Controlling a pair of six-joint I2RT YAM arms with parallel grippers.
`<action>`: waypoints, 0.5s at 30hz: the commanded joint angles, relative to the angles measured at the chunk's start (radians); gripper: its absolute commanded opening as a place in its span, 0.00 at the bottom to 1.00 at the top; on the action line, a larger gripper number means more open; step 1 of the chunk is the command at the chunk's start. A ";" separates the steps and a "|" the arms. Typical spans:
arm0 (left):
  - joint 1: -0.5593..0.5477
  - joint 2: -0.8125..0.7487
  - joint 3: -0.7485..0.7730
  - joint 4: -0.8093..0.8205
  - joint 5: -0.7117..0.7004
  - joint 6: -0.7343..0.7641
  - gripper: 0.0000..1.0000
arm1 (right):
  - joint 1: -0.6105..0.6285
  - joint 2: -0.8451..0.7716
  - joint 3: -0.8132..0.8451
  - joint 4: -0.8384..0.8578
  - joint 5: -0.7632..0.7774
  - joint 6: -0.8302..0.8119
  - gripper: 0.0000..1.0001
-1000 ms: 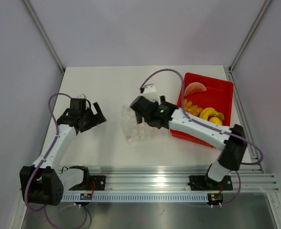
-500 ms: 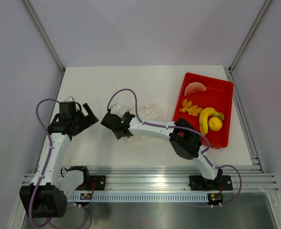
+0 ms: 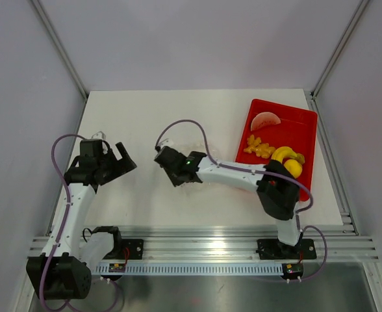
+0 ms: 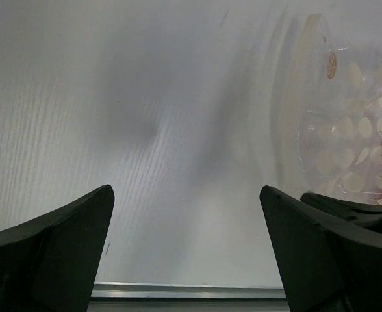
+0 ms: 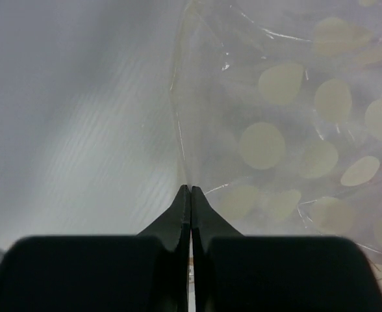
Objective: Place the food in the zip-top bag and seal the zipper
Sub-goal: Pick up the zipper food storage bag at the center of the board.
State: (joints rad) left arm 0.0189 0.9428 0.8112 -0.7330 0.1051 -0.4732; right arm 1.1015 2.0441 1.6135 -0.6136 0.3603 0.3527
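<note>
Farthest to the left, the left end effector (image 4: 184, 192) hung over the bare table (image 3: 145, 117) with its fingers wide apart and nothing between them. The right end effector (image 5: 190, 190) reached across to the middle of the table with its two fingers pressed together. Their tips lay exactly at one side edge of the zip-top bag (image 5: 295, 130). They seemed to pinch that edge, but the film was too thin to tell if it was really between them.

The bag lay flat on the table under the right end effector and forearm, with its spotted face up. It was just beside the right fingertips and apart from the left ones. In the top view the right arm covered most of it. The edge at the fingertips ran straight away from the right wrist. My judgement is that the long axis went roughly across the table from left to right, but this was not sure. The zipper could not be made out, so I could not tell which way the mouth pointed.

Farther to the right stood the red tray (image 3: 295, 133). It held all the food: the yellow lump (image 3: 293, 168), the banana (image 3: 283, 155), the knobbly pieces (image 3: 259, 148) and, farthest, the watermelon slice (image 3: 266, 120).

So the task looked to be at its beginning. Nothing was in the bag, and opening, filling and sealing were all left.
</note>
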 commanded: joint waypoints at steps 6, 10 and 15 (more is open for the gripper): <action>-0.043 -0.101 0.008 0.145 0.382 0.024 0.95 | -0.146 -0.479 -0.299 0.282 -0.475 -0.031 0.00; -0.083 -0.113 -0.009 0.253 0.514 -0.040 0.92 | -0.202 -0.571 -0.400 0.383 -0.583 0.032 0.00; -0.091 -0.128 -0.067 0.466 0.648 -0.198 0.81 | -0.232 -0.621 -0.457 0.511 -0.730 0.112 0.00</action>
State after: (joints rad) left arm -0.0654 0.8288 0.7685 -0.4587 0.5953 -0.5621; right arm 0.8841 1.4521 1.1828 -0.2352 -0.2127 0.3988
